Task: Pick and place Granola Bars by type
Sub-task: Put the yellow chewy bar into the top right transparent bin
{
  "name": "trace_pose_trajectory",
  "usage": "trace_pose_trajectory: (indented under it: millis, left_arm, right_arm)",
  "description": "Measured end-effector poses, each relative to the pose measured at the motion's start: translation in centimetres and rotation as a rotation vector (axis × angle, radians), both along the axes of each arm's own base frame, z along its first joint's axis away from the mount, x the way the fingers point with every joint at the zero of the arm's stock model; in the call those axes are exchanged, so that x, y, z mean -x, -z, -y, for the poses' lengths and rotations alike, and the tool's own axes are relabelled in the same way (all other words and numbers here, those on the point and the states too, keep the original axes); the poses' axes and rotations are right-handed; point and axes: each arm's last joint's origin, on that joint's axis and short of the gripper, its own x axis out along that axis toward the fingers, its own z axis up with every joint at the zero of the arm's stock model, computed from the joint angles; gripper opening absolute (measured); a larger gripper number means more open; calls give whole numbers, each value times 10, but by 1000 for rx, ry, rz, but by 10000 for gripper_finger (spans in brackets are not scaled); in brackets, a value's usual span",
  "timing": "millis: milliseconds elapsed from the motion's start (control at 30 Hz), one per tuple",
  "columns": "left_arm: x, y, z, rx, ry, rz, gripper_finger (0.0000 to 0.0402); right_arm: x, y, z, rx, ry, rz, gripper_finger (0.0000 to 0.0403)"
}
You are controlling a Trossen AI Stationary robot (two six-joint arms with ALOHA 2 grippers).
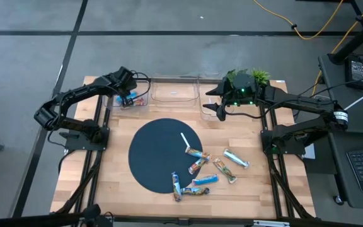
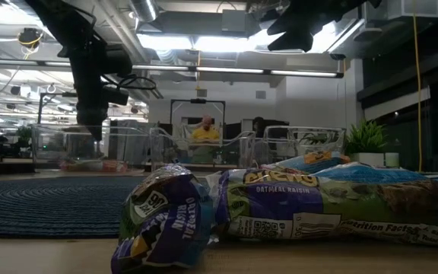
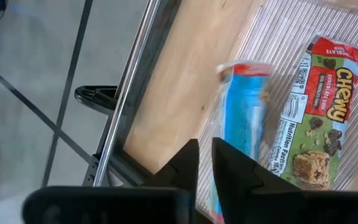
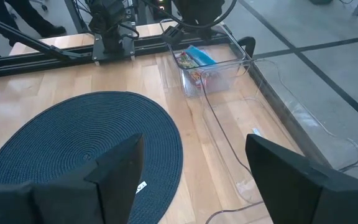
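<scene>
Blue bar [image 3: 244,118] in bin [image 3: 353,37], parallel to red bar [image 3: 319,112], left gripper [image 3: 205,163] nearly together, right gripper [image 4: 194,163] apart

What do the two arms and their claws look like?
Both arms are dark, almost black, with jointed tubular links and black cables along them. The left claw has two dark, flat, tapering fingers. The right claw has two broad, dark, wedge-shaped fingers. Small green lights glow on the right arm's wrist.

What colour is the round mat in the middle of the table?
Dark navy blue mat with a concentric ribbed weave, seen whole in the high view; the weave shows in the right wrist view.
</scene>
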Motion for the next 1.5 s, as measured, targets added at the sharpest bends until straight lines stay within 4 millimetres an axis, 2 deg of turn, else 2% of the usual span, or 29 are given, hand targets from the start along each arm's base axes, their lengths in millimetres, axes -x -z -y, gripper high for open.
trace_pose_trajectory:
  millis: [100, 200, 400, 633, 733, 867, 1000, 1133, 1300, 1500]
  left_arm:
    - [0, -1, 0, 3, -1, -6, 67]
    - [-3, -12, -2, -34, -6, -17, 87]
    - [-17, -60, 0, -164, 42, 62, 109]
    - [-24, -122, 24, -249, 34, 379, 109]
    - [-22, -143, 40, -204, 74, 582, 105]
    - [-14, -160, 62, -71, 147, 833, 101]
    - [-1, -170, 83, 41, 221, 964, 97]
    - [12, -165, 100, 62, 249, 1019, 92]
    - [23, -156, 109, 67, 198, 1084, 88]
    - [29, -146, 117, 76, 205, 1121, 88]
  right_arm:
    - [0, 0, 0, 0, 0, 0, 284]
    - [0, 0, 0, 0, 0, 0, 284]
    - [0, 0, 0, -2, 0, 0, 284]
    - [0, 0, -1, -14, -42, 5, 284]
    - [-1, 0, -4, -10, -126, 11, 284]
    - [-2, 0, -10, -13, -217, 18, 284]
    - [-4, 0, -21, 24, -283, 10, 284]
    - [-6, 1, -34, 90, -368, -1, 284]
    - [-9, 7, -40, 65, -386, -41, 284]
    - [-10, 13, -58, -6, -372, -104, 286]
